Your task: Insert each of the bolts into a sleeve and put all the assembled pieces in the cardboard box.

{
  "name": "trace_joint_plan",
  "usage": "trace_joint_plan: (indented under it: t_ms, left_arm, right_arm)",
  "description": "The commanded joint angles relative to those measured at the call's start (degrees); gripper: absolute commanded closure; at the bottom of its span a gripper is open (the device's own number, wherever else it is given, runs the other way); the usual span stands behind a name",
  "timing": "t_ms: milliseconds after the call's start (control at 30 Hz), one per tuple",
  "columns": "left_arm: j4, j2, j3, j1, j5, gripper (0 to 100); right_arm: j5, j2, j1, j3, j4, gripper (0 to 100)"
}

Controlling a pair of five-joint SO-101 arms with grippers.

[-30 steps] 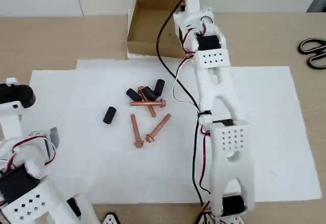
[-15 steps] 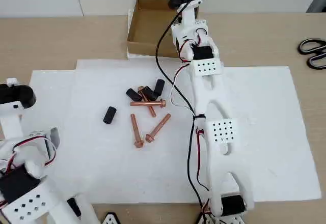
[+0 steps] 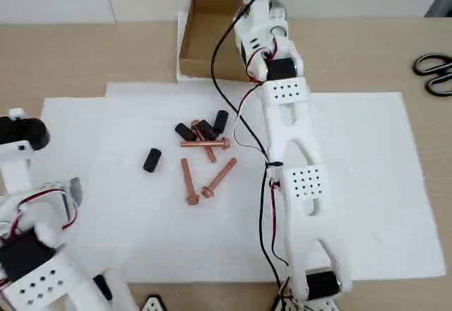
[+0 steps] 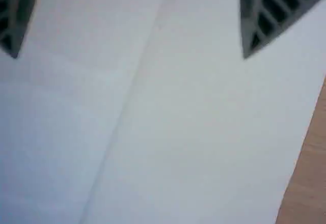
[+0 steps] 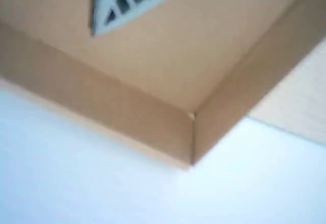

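Several copper bolts (image 3: 205, 143) lie loose in the middle of the white sheet, one of them near its centre (image 3: 188, 181). Black sleeves (image 3: 206, 128) lie beside them, and one sleeve (image 3: 151, 160) sits apart to the left. The cardboard box (image 3: 201, 60) stands at the back, with its near corner (image 5: 191, 132) showing in the right wrist view. My right arm (image 3: 272, 63) stretches to the box, and my right gripper (image 5: 137, 2) hangs over the box floor. My left gripper (image 4: 127, 10) stands open over bare sheet at the front left, holding nothing.
A white sheet (image 3: 367, 184) covers most of the wooden table (image 3: 85, 49). Scissors (image 3: 434, 74) lie at the far right edge. The sheet's edge meets bare wood (image 4: 305, 183) close to my left gripper.
My right arm has stretched farther back, bringing its wrist over the box. The box has shifted slightly to the right. The left arm, bolts and sleeves have not moved.
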Motion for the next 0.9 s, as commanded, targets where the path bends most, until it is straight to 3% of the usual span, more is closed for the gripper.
trace_joint_plan:
  t_ms: [0, 167, 400, 467, 633, 733, 867]
  left_arm:
    - [0.26, -0.70, -1.19, 0.00, -0.26, 74]
    - [0.26, -0.70, -1.19, 0.00, -0.26, 74]
    - [0.26, -0.70, -1.27, -0.26, -0.26, 74]
    - [0.35, -0.70, -1.27, -0.53, -0.26, 74]
    - [4.13, -0.70, -3.91, -9.93, -1.85, 74]
    - [4.04, -0.70, -4.44, -18.55, -1.93, 74]
    - [4.22, -0.62, -4.26, -27.25, -2.37, 74]
  right_arm:
    - [0.62, -1.54, -1.19, -9.93, 4.97, 76.4]
    - [0.44, -9.45, -2.59, -9.85, 13.23, 76.4]
    - [-0.09, -25.80, -10.77, -9.76, 38.46, 76.4]
    - [-3.69, -28.00, -13.32, -9.76, 44.09, 76.4]
    - [-14.68, -29.23, -18.15, -9.76, 52.26, 78.3]
    - [-19.60, -28.79, -19.82, -9.76, 55.52, 86.1]
    - [-20.75, -26.68, -21.49, -9.76, 55.78, 96.3]
